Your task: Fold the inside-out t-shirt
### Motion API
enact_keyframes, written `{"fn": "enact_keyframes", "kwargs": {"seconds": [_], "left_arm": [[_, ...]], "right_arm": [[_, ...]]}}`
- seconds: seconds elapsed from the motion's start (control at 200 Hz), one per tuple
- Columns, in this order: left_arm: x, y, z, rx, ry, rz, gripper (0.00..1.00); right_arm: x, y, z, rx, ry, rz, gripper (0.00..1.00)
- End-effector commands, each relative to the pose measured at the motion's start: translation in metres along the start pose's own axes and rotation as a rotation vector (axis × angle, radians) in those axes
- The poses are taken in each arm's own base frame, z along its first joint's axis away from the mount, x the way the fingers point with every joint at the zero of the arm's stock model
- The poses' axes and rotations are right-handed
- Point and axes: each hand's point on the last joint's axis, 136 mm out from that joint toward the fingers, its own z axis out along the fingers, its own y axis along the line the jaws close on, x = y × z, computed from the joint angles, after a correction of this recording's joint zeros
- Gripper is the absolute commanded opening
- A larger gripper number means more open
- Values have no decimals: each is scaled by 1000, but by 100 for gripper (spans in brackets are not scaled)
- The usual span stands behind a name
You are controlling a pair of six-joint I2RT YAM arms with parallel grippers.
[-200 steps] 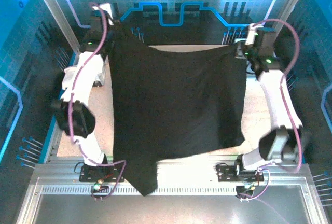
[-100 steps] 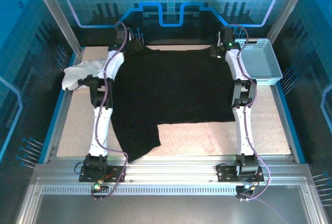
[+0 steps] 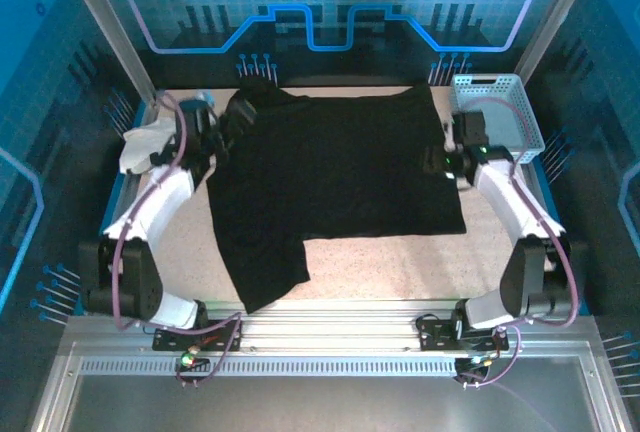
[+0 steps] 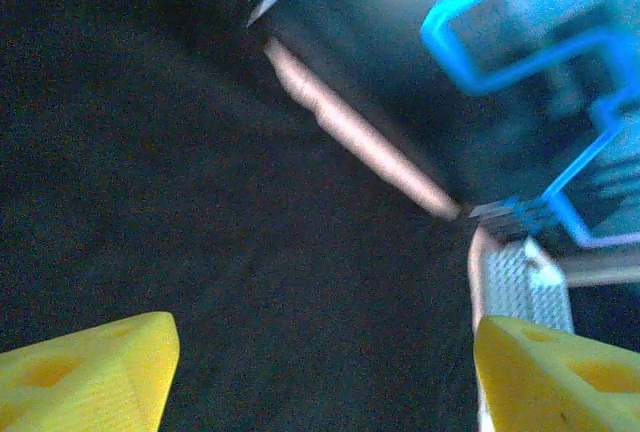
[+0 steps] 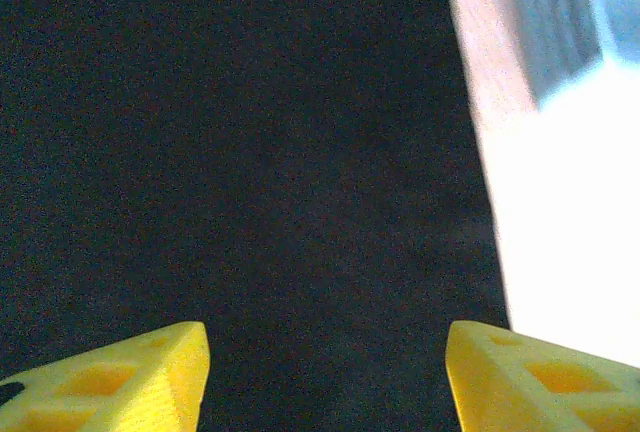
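shirt: black t-shirt (image 3: 335, 177) is seen spread flat on table (image 3: 400, 262), far-left corner bunched | left gripper (image 4: 320, 372): fingers parted over cloth, tips cut off, view blurred | right gripper (image 5: 325, 372): parted, nothing pinched | white plastic bag: partly hidden by left arm
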Motion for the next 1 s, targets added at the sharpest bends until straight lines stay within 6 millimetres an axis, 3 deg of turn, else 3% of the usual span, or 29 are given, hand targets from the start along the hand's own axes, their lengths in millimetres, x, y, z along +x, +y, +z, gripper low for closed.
{"fn": "enact_keyframes", "kwargs": {"seconds": [0.0,0.065,0.165,0.345,0.59,0.605,0.775,0.995], "left_arm": [[71,31,-17,-53,160,-18,78],[95,40,-33,-60,199,18,79],[115,49,-54,-85,232,65,79],[141,61,-75,-135,313,82,79],[158,75,-85,-196,396,101,79],[159,76,-86,-201,400,102,79],[181,103,-103,-326,479,98,75],[216,148,-143,-540,536,55,69]], "right_arm": [[57,-52,6,63,114,215,64],[83,-76,9,105,150,307,64],[102,-90,22,134,203,385,62],[129,-83,55,98,386,398,58],[127,-76,67,126,439,347,50],[117,-75,67,120,418,345,48],[111,-68,71,100,424,321,19],[99,-61,64,66,357,288,0]]}}
